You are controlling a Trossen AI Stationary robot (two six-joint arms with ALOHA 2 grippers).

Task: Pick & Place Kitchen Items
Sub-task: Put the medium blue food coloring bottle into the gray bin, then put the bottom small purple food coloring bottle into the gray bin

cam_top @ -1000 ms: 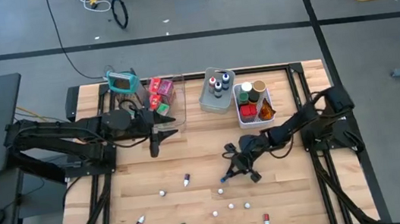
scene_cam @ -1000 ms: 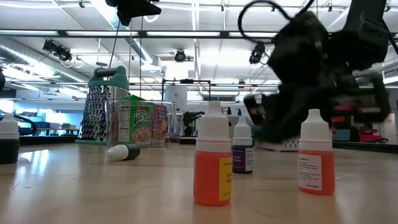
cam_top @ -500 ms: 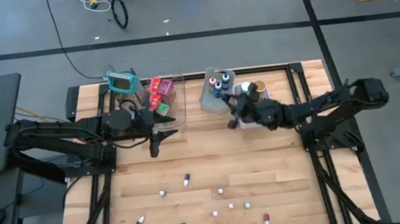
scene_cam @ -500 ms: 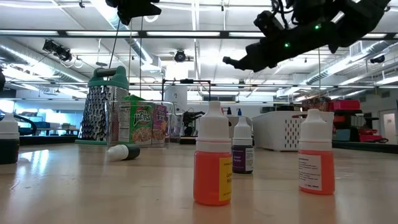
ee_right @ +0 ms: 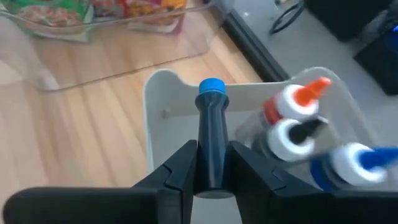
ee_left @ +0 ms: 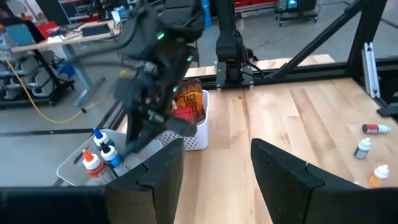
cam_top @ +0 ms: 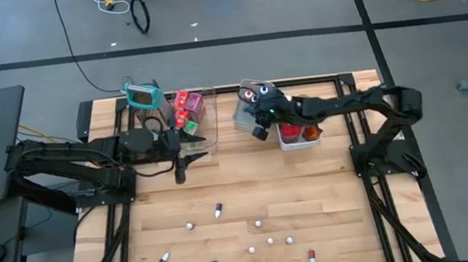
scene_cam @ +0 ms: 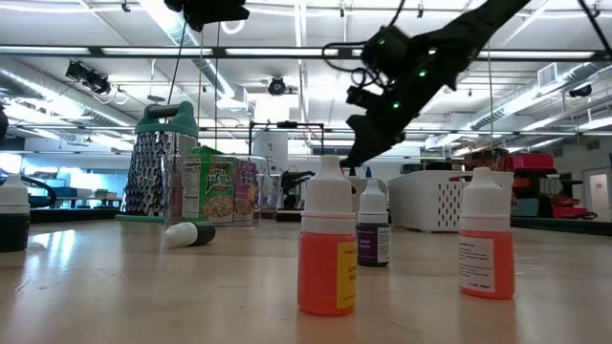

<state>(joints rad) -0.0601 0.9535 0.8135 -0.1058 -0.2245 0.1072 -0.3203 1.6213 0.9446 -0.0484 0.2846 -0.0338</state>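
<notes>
My right gripper [ee_right: 211,177] is above the grey bin [ee_right: 163,81] at the table's far side, shut on a dark little bottle with a blue cap [ee_right: 211,86]. In the high view it is at the bin's right rim [cam_top: 259,117]. Several little bottles [ee_right: 292,118] lie in that bin. More small bottles [cam_top: 219,210] stand and lie on the near half of the table; an orange one [scene_cam: 327,248] stands upright close in the low view. My left gripper [ee_left: 217,168] hangs open over the table's left middle [cam_top: 184,159], nothing between its fingers. My right gripper pinches the bottle's dark body [ee_right: 211,149] between its two fingers [ee_right: 180,171]. The fingers slant downward from the table's right and lie along the bottle. The blue cap points away from the wrist. The bottle is lifted clear of the table, over the bin's edge.
A clear bin [cam_top: 201,115] with red and green packets stands left of the grey bin. A white bin [cam_top: 299,132] with jars and red goods stands to its right. A teal-framed grater [cam_top: 142,95] stands at the far left corner.
My right gripper has risen from the table's middle and swung toward the far edge, ending above the grey bin. It has tipped from pointing steeply down to a shallower slant.
</notes>
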